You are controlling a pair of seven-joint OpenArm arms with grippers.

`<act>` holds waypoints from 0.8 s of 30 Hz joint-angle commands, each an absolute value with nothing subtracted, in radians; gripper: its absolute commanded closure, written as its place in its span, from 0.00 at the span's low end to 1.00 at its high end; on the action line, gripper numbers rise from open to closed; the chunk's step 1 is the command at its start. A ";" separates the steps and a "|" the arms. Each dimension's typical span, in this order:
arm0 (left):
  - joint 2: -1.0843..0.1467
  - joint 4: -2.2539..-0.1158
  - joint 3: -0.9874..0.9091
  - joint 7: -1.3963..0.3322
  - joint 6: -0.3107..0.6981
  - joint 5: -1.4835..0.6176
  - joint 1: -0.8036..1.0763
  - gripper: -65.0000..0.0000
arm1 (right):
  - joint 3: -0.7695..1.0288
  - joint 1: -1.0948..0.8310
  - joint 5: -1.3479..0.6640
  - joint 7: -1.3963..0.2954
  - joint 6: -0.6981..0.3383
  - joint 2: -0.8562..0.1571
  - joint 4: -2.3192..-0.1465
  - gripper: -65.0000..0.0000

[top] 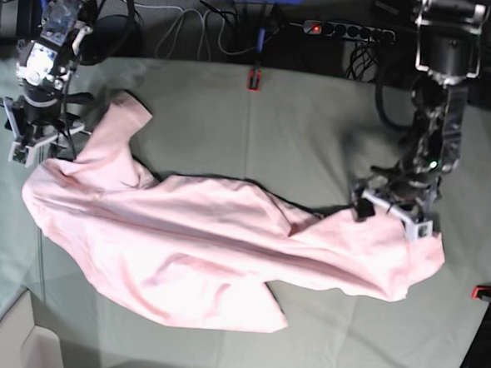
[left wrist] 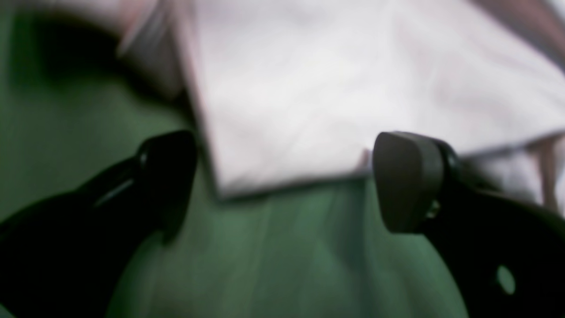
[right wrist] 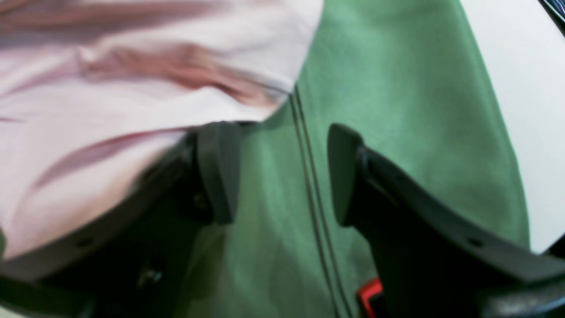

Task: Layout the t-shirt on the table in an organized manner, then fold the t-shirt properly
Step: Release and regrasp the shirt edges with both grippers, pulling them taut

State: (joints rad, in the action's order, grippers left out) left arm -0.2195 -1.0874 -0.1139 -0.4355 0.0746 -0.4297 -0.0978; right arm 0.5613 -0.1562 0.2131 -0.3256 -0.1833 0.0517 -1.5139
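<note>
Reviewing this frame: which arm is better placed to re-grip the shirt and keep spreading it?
Left, probably. The left gripper stands open with a corner of the t-shirt right between its fingers. The right gripper, also open, has only bare table between its fingers.

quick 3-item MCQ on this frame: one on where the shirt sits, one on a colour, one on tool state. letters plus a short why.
1. Where does the left tool sit relative to the t-shirt?
A. at a flat corner of the fabric, on the table
B. over the middle of the shirt
C. far off the table

2. What colour is the table covering?
A. blue
B. grey-green
C. white

3. What state is the right tool in?
A. shut on a sleeve
B. open, with bare table cloth between its fingers
C. out of every view

Answers:
1. A, the left wrist view shows a shirt corner lying just ahead of the spread fingers.
2. B, the base view and both wrist views show green cloth.
3. B, the right wrist view shows only cloth and a stitched seam in the gap, with the shirt off to one side.
</note>
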 commanded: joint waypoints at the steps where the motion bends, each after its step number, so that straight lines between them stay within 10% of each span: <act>1: -0.220 -1.086 -0.116 -0.418 0.077 -0.423 -0.114 0.06 | 0.562 -0.156 0.211 -0.298 -0.177 0.042 -1.532 0.51; 8: -0.219 -1.004 -0.030 -0.418 0.116 -0.420 -0.171 0.13 | 0.561 -0.177 0.211 -0.298 -0.179 0.042 -1.532 0.51; 16: -0.219 -1.009 -0.065 -0.424 0.280 -0.414 -0.154 1.00 | 0.515 -0.191 0.211 -0.298 -0.328 0.044 -1.537 0.51; 24: -0.255 -1.110 -0.251 -0.467 0.266 -0.420 -0.076 1.00 | 0.518 -0.136 0.214 -0.298 -0.441 0.097 -1.541 0.50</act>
State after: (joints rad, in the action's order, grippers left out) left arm -0.2443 -1.0897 -0.2466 -0.4938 0.2626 -0.4114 -0.0563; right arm 0.5167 -0.1509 0.2287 -0.3313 -0.4335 0.1020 -1.5204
